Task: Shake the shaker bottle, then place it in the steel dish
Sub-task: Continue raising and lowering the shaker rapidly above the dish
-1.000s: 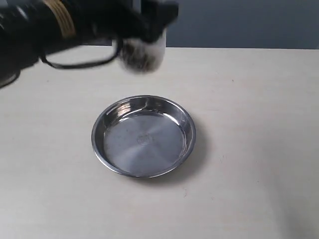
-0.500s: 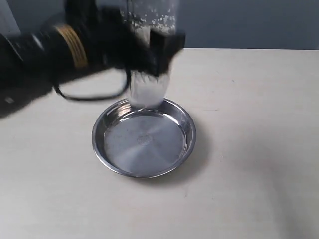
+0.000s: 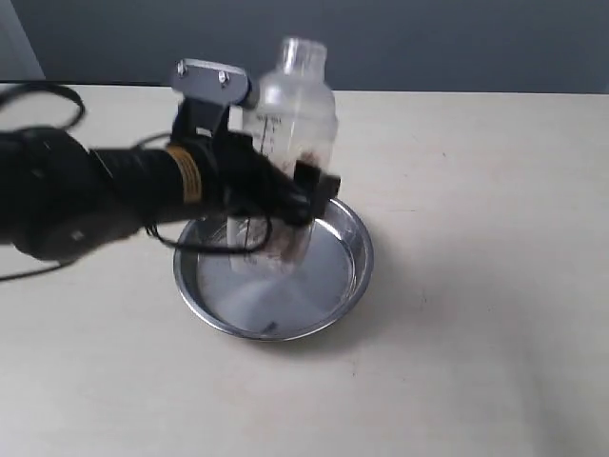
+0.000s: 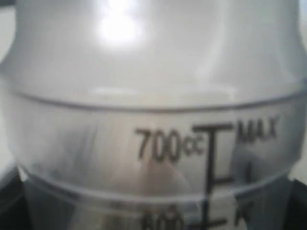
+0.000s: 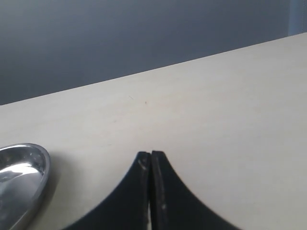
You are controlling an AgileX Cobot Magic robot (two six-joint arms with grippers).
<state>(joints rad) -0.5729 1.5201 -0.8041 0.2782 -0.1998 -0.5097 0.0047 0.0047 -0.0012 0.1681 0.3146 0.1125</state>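
Exterior, change: half a second ago the shaker bottle [image 3: 288, 133] was a raised blur. Now it is still blurred and tilted, its base seen against the steel dish [image 3: 354, 271], with the left hand [image 3: 274, 193] clamped round its middle.
Exterior, meaning: shaking looks unfinished and release remains. I cannot tell whether the base touches the dish floor.
Left wrist: only this view reads the measure marks [image 4: 168, 143], "700cc" and "MAX". The dish is hidden.
Right wrist: the right hand [image 5: 151, 191] is pinched together and empty over the table [image 5: 225, 110], with the dish edge nearby. No bottle shows.
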